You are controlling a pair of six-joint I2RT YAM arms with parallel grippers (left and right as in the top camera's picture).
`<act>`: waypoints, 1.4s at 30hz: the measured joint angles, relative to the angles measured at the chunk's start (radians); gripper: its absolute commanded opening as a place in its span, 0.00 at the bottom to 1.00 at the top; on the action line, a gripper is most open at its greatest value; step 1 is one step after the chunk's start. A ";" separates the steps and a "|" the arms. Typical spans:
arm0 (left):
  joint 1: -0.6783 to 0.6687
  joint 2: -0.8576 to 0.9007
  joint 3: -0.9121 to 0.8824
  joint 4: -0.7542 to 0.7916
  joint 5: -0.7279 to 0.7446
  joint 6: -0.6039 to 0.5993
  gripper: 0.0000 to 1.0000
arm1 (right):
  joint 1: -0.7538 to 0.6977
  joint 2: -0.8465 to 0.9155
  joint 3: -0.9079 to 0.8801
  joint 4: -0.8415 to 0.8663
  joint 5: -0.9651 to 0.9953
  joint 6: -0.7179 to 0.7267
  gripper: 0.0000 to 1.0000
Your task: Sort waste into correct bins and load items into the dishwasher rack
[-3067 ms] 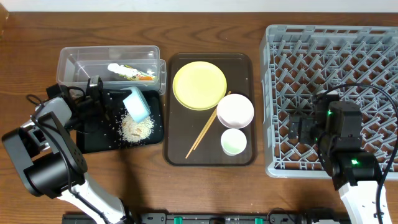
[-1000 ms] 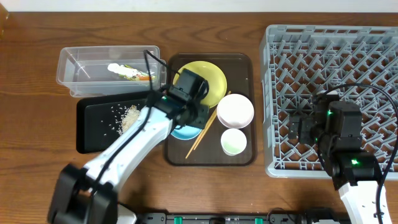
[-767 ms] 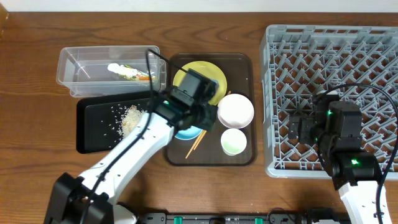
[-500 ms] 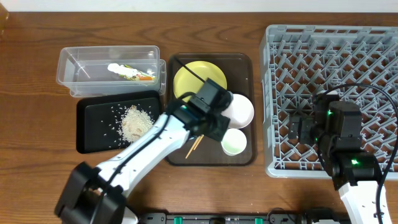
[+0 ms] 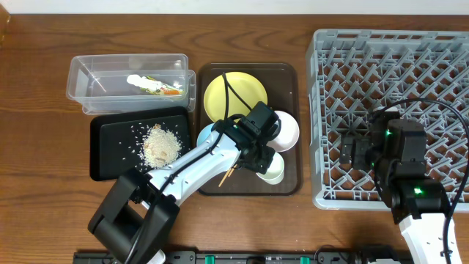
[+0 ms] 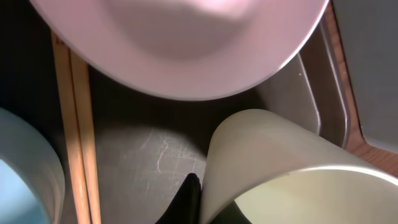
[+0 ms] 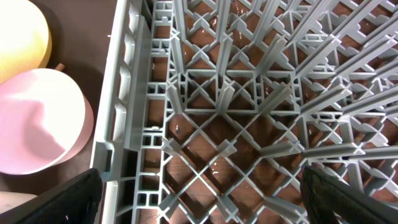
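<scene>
Left gripper pinches the cup wall; we see the cup at the brown tray's 5 o'clock. Bowl at the cup's 12, chopsticks at 9. Right gripper spread wide over the rack, 3 o'clock.

Inspection of all views: no legible text, label, brand or number on the large grey plastic dishwasher rack or elsewhere.
</scene>
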 measured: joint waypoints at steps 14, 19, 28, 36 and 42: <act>0.343 -0.216 0.004 0.158 0.303 -0.055 0.06 | 0.000 0.022 0.003 0.188 -0.154 0.001 0.99; 0.477 -0.172 0.006 0.414 0.549 -0.216 0.06 | 0.000 0.110 0.004 0.262 -0.436 -0.007 0.98; 0.482 0.004 0.005 0.616 0.974 -0.492 0.06 | 0.003 0.330 0.006 0.498 -0.959 -0.075 0.98; 0.431 0.018 0.005 0.619 1.093 -0.547 0.06 | 0.008 0.450 0.006 0.701 -1.158 -0.061 0.99; 0.391 0.018 0.005 0.620 1.106 -0.554 0.06 | 0.012 0.462 0.006 0.852 -1.237 -0.003 0.91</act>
